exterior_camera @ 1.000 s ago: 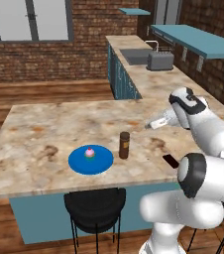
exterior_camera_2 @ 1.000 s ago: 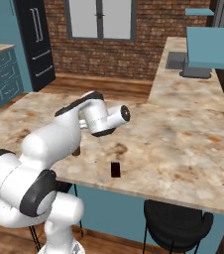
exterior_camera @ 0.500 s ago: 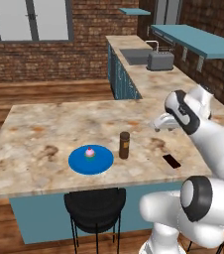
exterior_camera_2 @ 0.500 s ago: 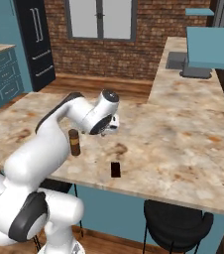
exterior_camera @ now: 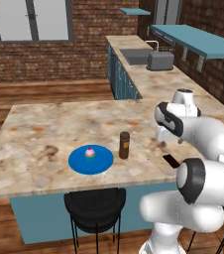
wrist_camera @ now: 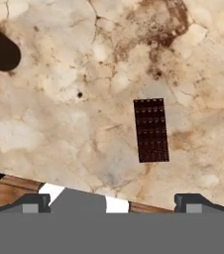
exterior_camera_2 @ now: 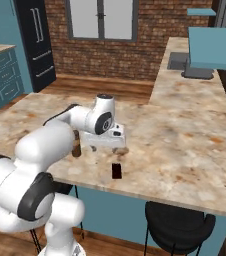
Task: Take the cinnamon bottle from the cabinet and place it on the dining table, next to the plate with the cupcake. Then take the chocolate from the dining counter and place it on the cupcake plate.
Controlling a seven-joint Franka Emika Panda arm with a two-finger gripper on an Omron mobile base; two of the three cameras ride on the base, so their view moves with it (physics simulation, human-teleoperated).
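The brown cinnamon bottle (exterior_camera: 125, 145) stands upright on the marble dining counter (exterior_camera: 39, 129), just right of the blue plate (exterior_camera: 79, 163) that carries a pink cupcake (exterior_camera: 89, 152). A dark chocolate bar (exterior_camera: 171, 160) lies flat near the counter's front edge. My gripper (exterior_camera: 163, 143) hangs open over the counter, pointing down, slightly behind the chocolate and clear of it. In the right base view the gripper (exterior_camera_2: 120, 149) is above the chocolate (exterior_camera_2: 116, 170), and my arm partly hides the bottle (exterior_camera_2: 77, 148). In the hand view the chocolate (wrist_camera: 151, 130) lies ahead between my spread fingertips (wrist_camera: 33, 202).
A toaster (exterior_camera: 159, 60) and a sink (exterior_camera: 136, 54) sit on the far counter under a blue shelf (exterior_camera: 198, 39). Black stools (exterior_camera: 95, 206) (exterior_camera_2: 177, 225) stand below the counter's front edge. A dark rounded shape (wrist_camera: 0, 52) lies at the hand view's upper left.
My hand has swung from the bottle's side toward the near edge and turned downward, ending above the chocolate. The jaws stayed open. Bottle, plate and chocolate have not moved.
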